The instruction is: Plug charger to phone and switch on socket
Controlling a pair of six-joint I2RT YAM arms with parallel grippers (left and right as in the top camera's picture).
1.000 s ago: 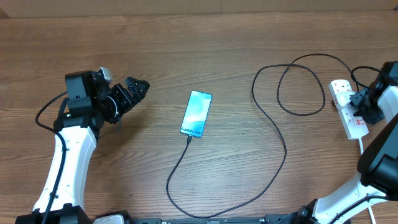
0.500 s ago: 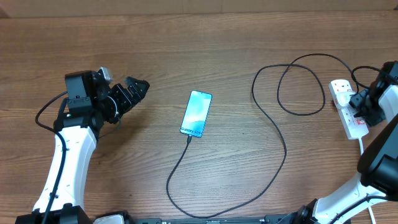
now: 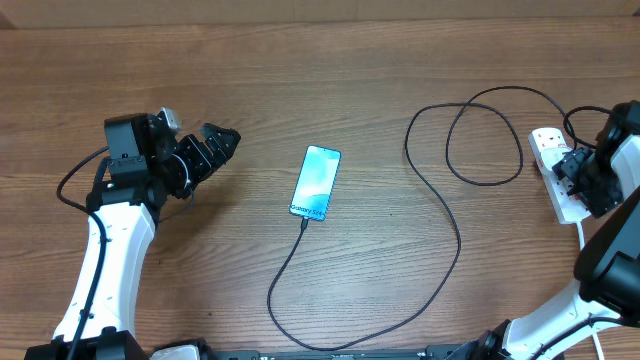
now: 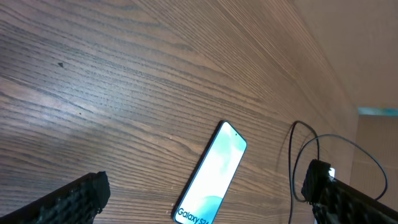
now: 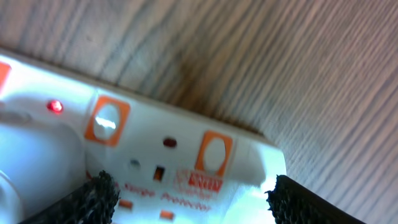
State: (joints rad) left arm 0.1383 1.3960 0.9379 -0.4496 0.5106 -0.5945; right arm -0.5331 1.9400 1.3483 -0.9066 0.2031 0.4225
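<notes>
The socket (image 5: pixel 186 155), long axis running roughly near–far at the scene's right side, is shown directly beneath the spread right gripper (image 5: pixel 186 196). The left gripper (image 3: pixel 215 145), likewise spread, is positioned well apart.

Not much else going on here tbh. Everything sits on a big brown wood-grain table (image 3: pixel 300 80) with long streaky grain running across it. There's a pale beige strip (image 3: pixel 320 10) past its far edge. From the left wrist view there's a tiny dark speck (image 4: pixel 60 64) on the wood, a plain tan surface (image 4: pixel 348 43) beyond the table edge, and a thin teal band (image 4: pixel 377 111) just below that. Up close in the right wrist view, the grain has a darker brown smudge (image 5: pixel 186 65).
</notes>
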